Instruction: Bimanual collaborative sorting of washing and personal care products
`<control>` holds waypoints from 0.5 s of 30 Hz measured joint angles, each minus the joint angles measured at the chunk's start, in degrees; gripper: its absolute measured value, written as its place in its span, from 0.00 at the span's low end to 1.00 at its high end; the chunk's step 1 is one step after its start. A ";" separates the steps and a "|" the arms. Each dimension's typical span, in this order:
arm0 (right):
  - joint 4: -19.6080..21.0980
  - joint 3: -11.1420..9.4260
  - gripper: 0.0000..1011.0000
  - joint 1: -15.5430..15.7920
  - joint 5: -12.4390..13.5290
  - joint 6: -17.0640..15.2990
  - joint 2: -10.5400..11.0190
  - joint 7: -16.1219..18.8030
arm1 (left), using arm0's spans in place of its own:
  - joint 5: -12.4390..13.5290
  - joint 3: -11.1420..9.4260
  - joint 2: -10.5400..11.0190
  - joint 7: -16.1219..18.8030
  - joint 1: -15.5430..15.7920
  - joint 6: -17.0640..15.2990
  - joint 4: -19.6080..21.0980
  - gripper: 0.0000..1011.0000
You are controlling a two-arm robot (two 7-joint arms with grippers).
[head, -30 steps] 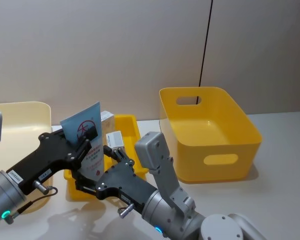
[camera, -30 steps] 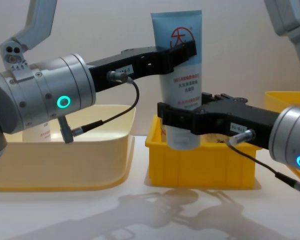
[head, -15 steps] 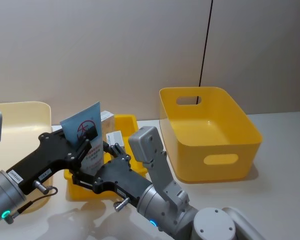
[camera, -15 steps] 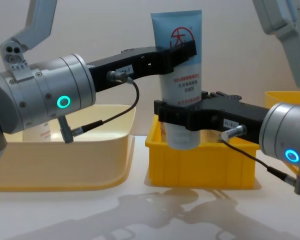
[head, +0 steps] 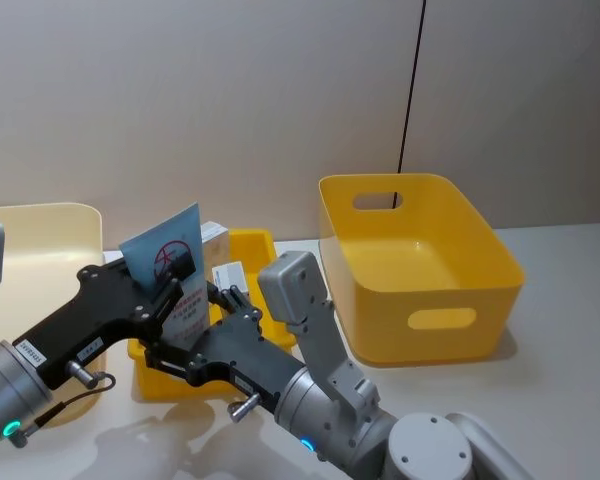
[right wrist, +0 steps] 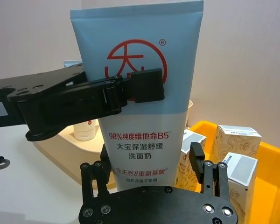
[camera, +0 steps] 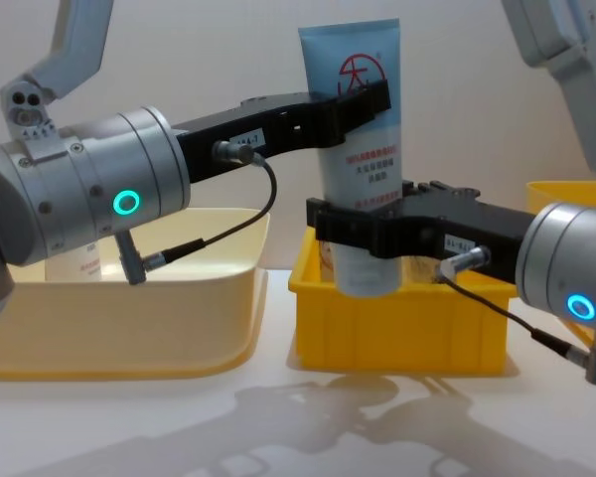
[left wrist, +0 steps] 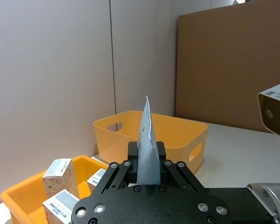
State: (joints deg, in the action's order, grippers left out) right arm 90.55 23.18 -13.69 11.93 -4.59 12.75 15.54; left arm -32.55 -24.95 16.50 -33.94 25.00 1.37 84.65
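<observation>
Light-blue, with a red round logo, the tube [camera: 363, 159] stands upright above the small yellow bin [camera: 397, 328]. The left end effector [camera: 363, 99] is clamped on its upper part, at the logo. The right end effector [camera: 363, 227] sits around its lower part.

The right wrist view shows what the chest view hides: that end effector's fingers [right wrist: 200, 168] stand apart on either side of the tube, with a sliver of gap. Behind them are beige cartons [right wrist: 235, 140] with white tops, upright in the small bin.

The left wrist view shows the tube edge-on between closed fingers. The head view adds a large yellow bin [head: 420, 260] to the right and a cream tub [head: 40, 230] to the left. All three rest on a pale table [head: 570, 330] before a beige wall; a brown panel [left wrist: 233, 60] stands behind.
</observation>
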 joint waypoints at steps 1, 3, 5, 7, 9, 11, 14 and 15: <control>0.07 -0.05 0.99 0.04 0.07 0.00 0.01 0.12 | 0.00 0.00 0.00 0.00 0.00 0.00 0.00 0.22; 0.37 -0.29 0.99 0.23 0.33 0.00 0.17 0.54 | 0.00 0.00 0.00 0.00 0.00 0.00 0.00 0.22; 0.50 -0.40 0.99 0.33 0.53 -0.01 0.27 0.80 | 0.00 0.00 0.00 0.00 0.00 0.00 0.00 0.22; 0.69 -0.52 0.99 0.46 0.81 -0.02 0.41 1.11 | 0.00 0.00 0.00 0.00 0.00 0.00 0.00 0.22; 0.81 -0.61 0.99 0.52 0.97 -0.03 0.52 1.27 | 0.00 0.00 0.00 0.00 0.00 0.00 0.00 0.22; 0.92 -0.68 0.99 0.62 1.22 -0.02 0.67 1.48 | 0.00 0.00 0.00 0.00 0.00 0.00 0.00 0.22; 1.05 -0.73 0.99 0.69 1.52 0.01 0.84 1.82 | 0.01 0.00 0.01 0.01 0.00 0.00 0.00 0.22; 1.07 -0.73 0.99 0.71 1.59 0.02 0.90 1.89 | 0.00 0.00 0.01 0.01 0.00 0.00 0.00 0.22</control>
State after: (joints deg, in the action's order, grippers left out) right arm 91.62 22.45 -12.98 13.52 -4.56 13.65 17.42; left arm -32.55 -24.95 16.51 -33.94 25.00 1.37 84.65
